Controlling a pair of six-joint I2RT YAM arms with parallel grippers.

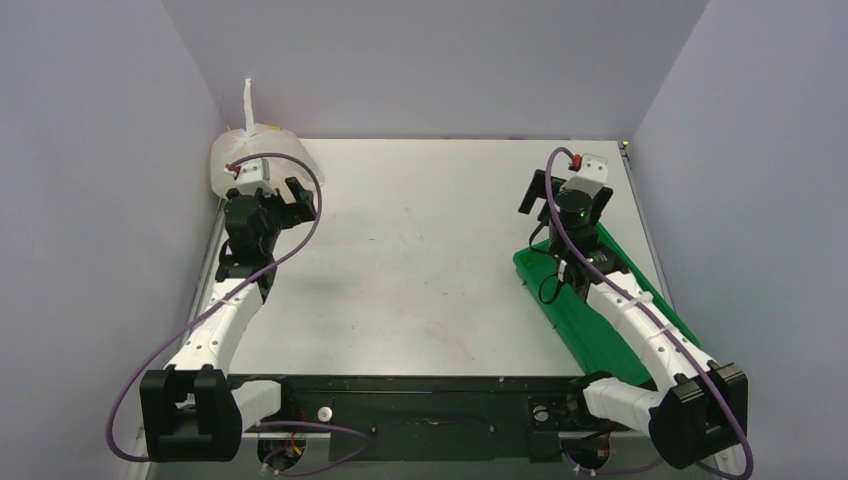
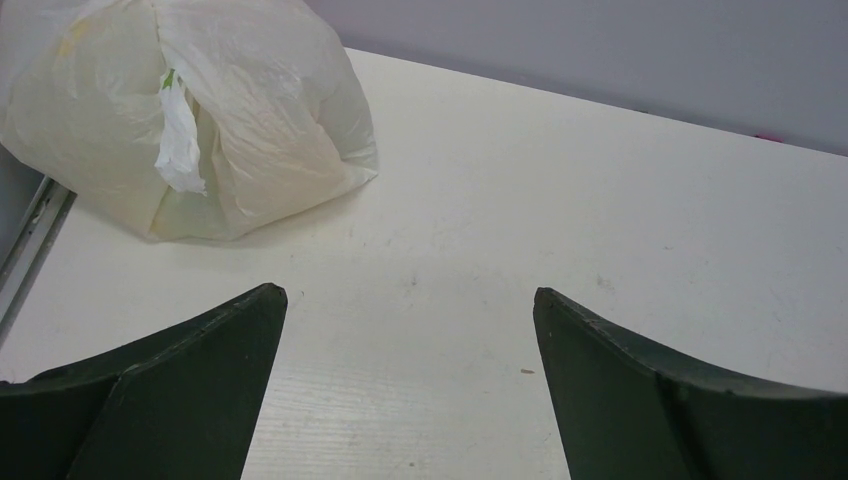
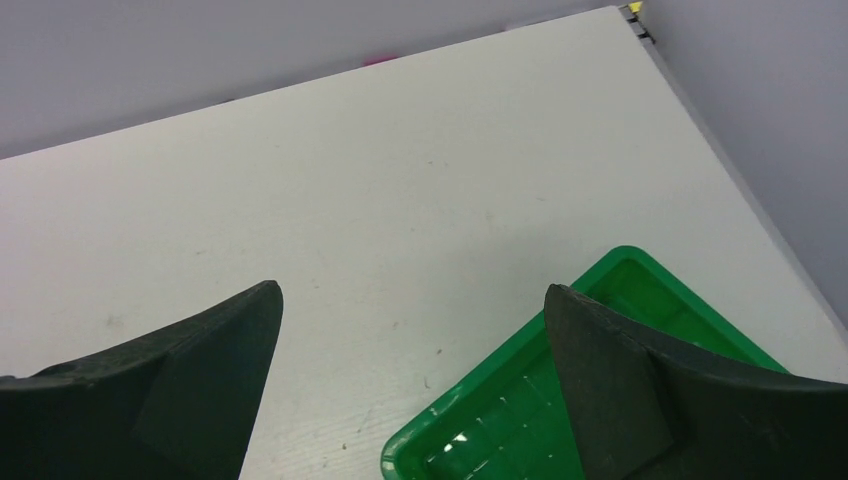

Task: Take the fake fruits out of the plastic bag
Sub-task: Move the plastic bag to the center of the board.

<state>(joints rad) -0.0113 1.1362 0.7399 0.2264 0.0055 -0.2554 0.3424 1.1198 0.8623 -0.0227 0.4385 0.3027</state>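
Note:
The plastic bag [image 1: 262, 152] sits bulging and closed in the far left corner, one handle sticking up. It is translucent white in the left wrist view [image 2: 250, 110]. The fake fruits are hidden inside it; only faint yellow and green tints show through. My left gripper [image 1: 275, 196] hovers just in front of the bag, open [image 2: 410, 292], with bare table between its fingers. My right gripper [image 1: 565, 192] is open on the right side [image 3: 412, 288], above the far end of a green tray, holding nothing.
A green rectangular tray [image 1: 572, 322] lies along the right side under the right arm; its far corner [image 3: 500, 420] shows with nothing in it. Walls close in on the left, back and right. A metal rail [image 2: 30, 250] runs along the table's left edge.

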